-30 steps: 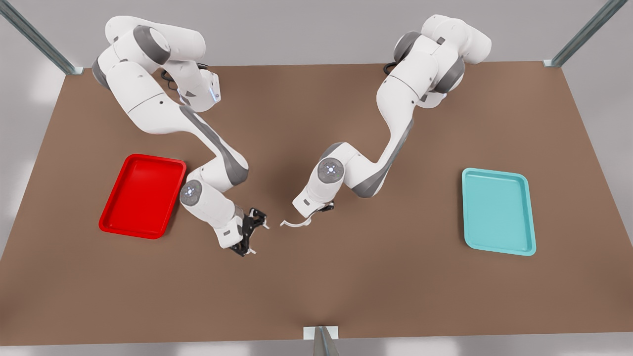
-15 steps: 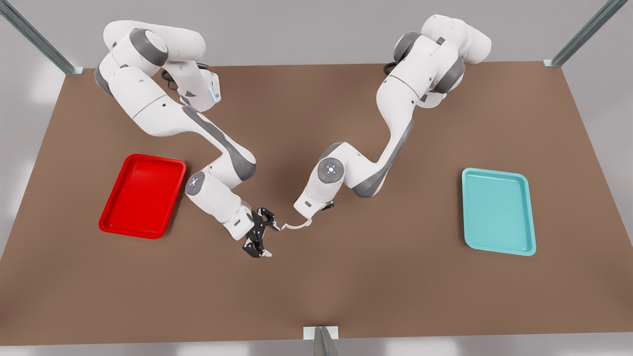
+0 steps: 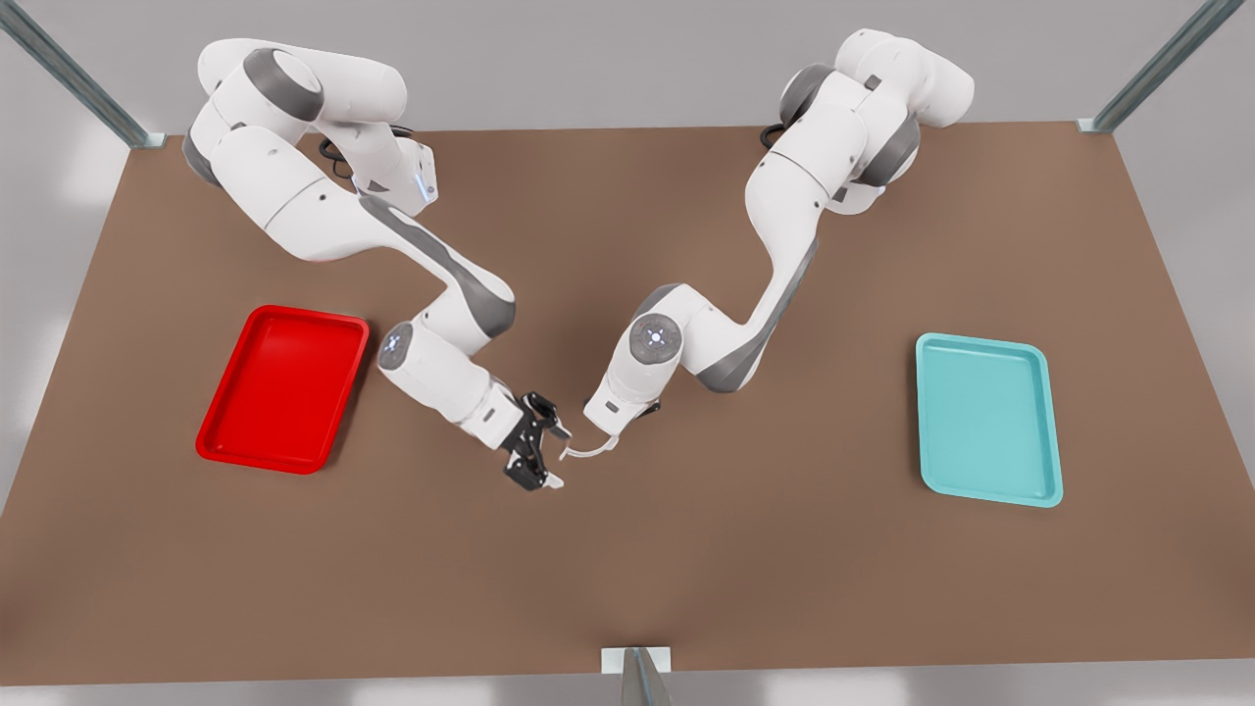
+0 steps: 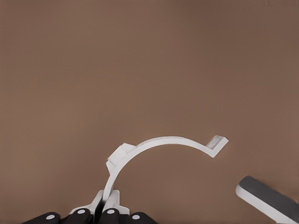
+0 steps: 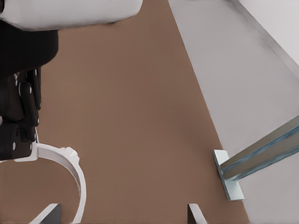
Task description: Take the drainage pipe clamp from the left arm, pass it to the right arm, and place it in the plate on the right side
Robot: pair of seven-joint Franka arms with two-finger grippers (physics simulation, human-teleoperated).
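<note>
Low over the middle of the brown worktop point(image 3: 627, 579), the thin white C-shaped drainage pipe clamp point(image 3: 588, 449) hangs between both arms. The left wrist view shows the left gripper point(image 4: 106, 205) pinching one end of the clamp point(image 4: 163, 140), a detail that arm's white hand hides in the front view. The right wrist view shows the strip point(image 5: 77, 179) curving between the parted fingertips point(image 5: 46, 212) of the right gripper point(image 5: 120, 212), without visible contact. From the front, the right gripper point(image 3: 555, 457) sits spread at the clamp's free tab. Farther off, the bright red rectangular plate point(image 3: 282, 388) lies toward the front view's left edge, the teal tray point(image 3: 988, 420) toward the opposite edge.
</note>
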